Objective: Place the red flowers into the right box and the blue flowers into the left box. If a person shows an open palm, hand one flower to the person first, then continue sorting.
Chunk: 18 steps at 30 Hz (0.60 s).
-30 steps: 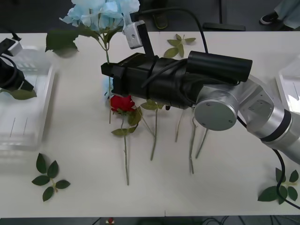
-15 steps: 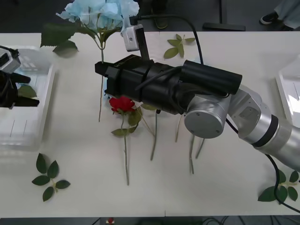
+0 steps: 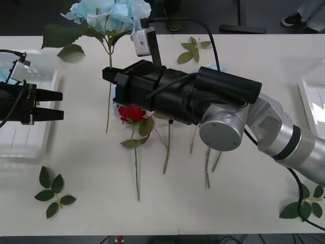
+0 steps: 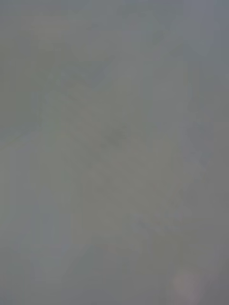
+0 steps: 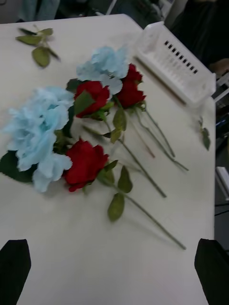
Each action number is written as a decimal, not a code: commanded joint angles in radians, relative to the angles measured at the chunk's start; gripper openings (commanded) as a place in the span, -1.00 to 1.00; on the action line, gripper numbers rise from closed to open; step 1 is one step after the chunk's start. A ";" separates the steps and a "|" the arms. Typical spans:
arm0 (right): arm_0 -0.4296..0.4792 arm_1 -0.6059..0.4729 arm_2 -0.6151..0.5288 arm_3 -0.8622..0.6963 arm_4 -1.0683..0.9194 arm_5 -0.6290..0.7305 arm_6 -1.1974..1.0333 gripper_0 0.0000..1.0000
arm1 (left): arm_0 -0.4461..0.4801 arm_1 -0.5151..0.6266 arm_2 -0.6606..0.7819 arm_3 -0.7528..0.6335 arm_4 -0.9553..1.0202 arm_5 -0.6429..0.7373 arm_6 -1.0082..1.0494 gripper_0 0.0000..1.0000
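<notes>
**White surface: blue flower transfer to left box**

White surface (image 3: 76, 168) carries roses (image 5: 86, 164) mid-surface. Right hand (image 3: 112, 84): finger state cannot be told; a blue flower (image 3: 109, 14) rises beside it near the far edge. Left hand (image 3: 53, 104) waits open and empty over the left box (image 3: 20, 147). Recommended: keep the stem clear of the roses while carrying.

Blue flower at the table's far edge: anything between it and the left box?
Yes: the left pincer, open, hangs over the left box's inner rim, on the path from the blue flower. Nothing else visible lies between.
</notes>
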 commanded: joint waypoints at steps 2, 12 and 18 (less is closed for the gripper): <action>-0.022 0.015 -0.009 -0.018 -0.004 -0.005 -0.034 -1.00 | -0.012 -0.033 0.019 -0.011 0.100 0.076 0.101 1.00; -0.022 0.015 -0.009 -0.018 -0.004 -0.005 -0.034 -1.00 | -0.012 -0.061 0.017 -0.054 0.151 0.082 0.247 1.00; -0.022 0.015 -0.009 -0.018 -0.004 -0.005 -0.034 -1.00 | -0.021 -0.086 0.008 -0.055 0.148 0.079 0.264 1.00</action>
